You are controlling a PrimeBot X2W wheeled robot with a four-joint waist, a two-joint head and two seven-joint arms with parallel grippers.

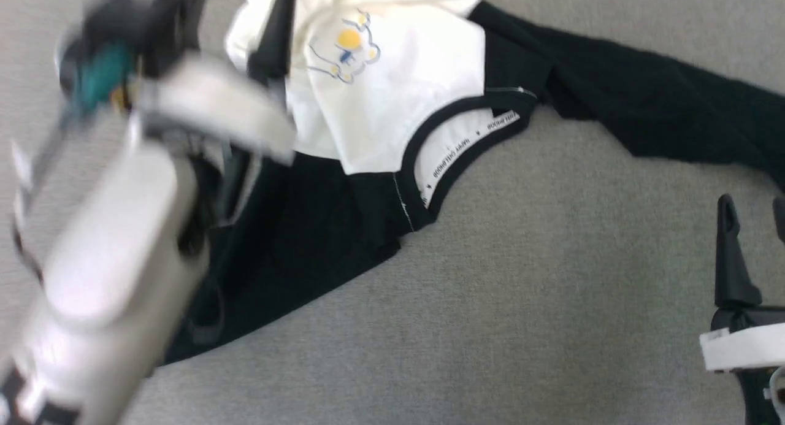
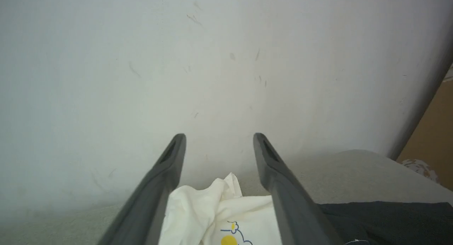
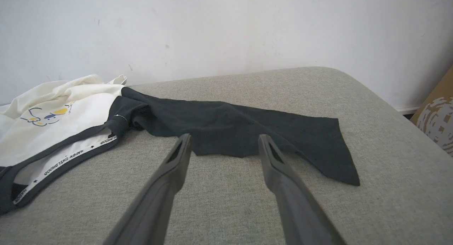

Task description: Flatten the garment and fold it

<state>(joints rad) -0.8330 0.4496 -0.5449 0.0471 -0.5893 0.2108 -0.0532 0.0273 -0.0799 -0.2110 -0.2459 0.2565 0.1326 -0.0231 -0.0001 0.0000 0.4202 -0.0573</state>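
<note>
The garment [image 1: 392, 88] lies rumpled on the grey padded surface [image 1: 552, 302]. Its white body with the yellow-and-blue print [image 1: 349, 45] is bunched at the top. The black-trimmed collar [image 1: 454, 149] faces me. One black sleeve [image 1: 662, 118] stretches right, and more black cloth [image 1: 294, 247] runs to the lower left. My left arm [image 1: 122, 241] is blurred and reaches over that cloth. The left gripper [image 2: 219, 140] hovers open above the crumpled white fabric [image 2: 219, 209], holding nothing. My right gripper [image 1: 753, 219] [image 3: 224, 142] stands open and empty, just short of the right sleeve [image 3: 247, 128].
A pale wall [image 3: 226, 25] rises right behind the surface. The surface's rounded right edge [image 3: 389, 107] drops off toward a brown cardboard box [image 3: 435, 121]. Bare grey fabric lies between the collar and my right gripper.
</note>
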